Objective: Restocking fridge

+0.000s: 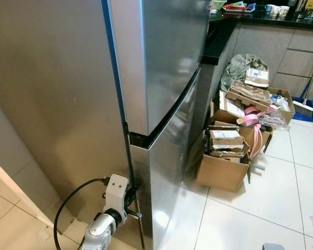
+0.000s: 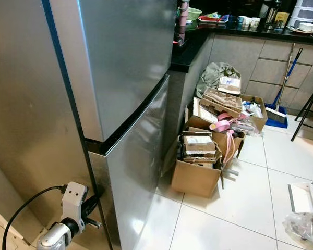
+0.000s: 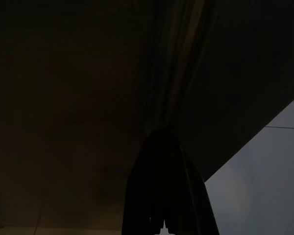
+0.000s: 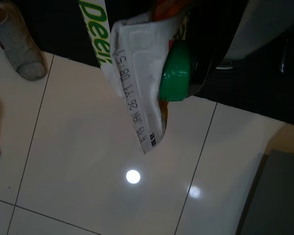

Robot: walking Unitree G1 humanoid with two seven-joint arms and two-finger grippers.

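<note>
Fridge [image 1: 167, 78] doors closed | left gripper [image 1: 134, 200] at door edge | cardboard box [image 1: 221, 172] holds packets

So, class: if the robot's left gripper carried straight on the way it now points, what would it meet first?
Most likely the fridge's lower door. The left gripper sits at that door's edge by the corner, fingers aimed into the stainless fridge. Depth is hard to judge, and the left wrist view is very dark.

The fridge [image 1: 161, 62] before me is brushed silver with black door seams. My left gripper [image 1: 131, 200] is black on a white wrist. My carton [image 4: 137, 73] is white, green-lettered, with a green cap [image 4: 175, 73]. Brown cardboard boxes [image 1: 221, 169] sit on white floor tiles [image 1: 261, 219].
</note>
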